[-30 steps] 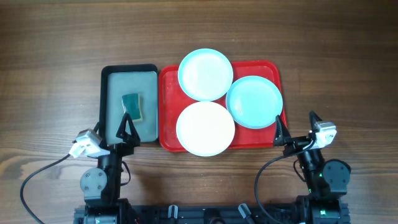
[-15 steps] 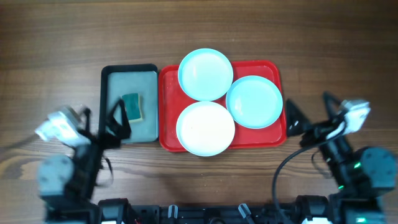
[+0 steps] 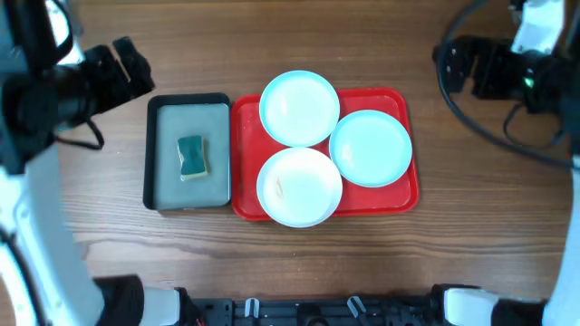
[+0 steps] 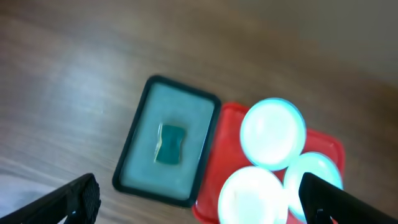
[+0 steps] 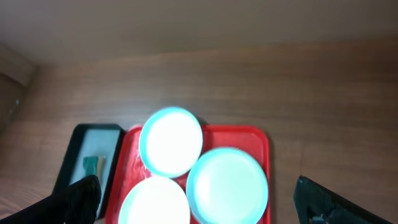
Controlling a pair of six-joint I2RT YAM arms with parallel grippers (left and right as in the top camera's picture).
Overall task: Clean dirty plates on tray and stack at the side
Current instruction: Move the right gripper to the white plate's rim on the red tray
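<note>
Three plates lie on the red tray [image 3: 401, 201]: a turquoise plate [image 3: 299, 109] at the back, another turquoise plate [image 3: 370, 148] on the right, and a white plate [image 3: 299, 186] at the front with a faint smear. My left gripper [image 3: 127, 71] hangs high over the table's back left, open and empty. My right gripper [image 3: 458, 65] hangs high at the back right, also open and empty. The left wrist view looks down between its fingers [image 4: 74, 198] onto the tray [image 4: 227, 124] and plates. The right wrist view has the white plate [image 5: 155, 200] at its lower edge.
A black-rimmed tray [image 3: 149, 154] stands just left of the red tray, with a green sponge [image 3: 190, 157] lying in it. Bare wooden table surrounds both trays. Cables trail from the right arm [image 3: 489, 127].
Both arms have risen from low poses at the table's near edge and swung out toward the back corners. Plates, trays and sponge have not moved.
</note>
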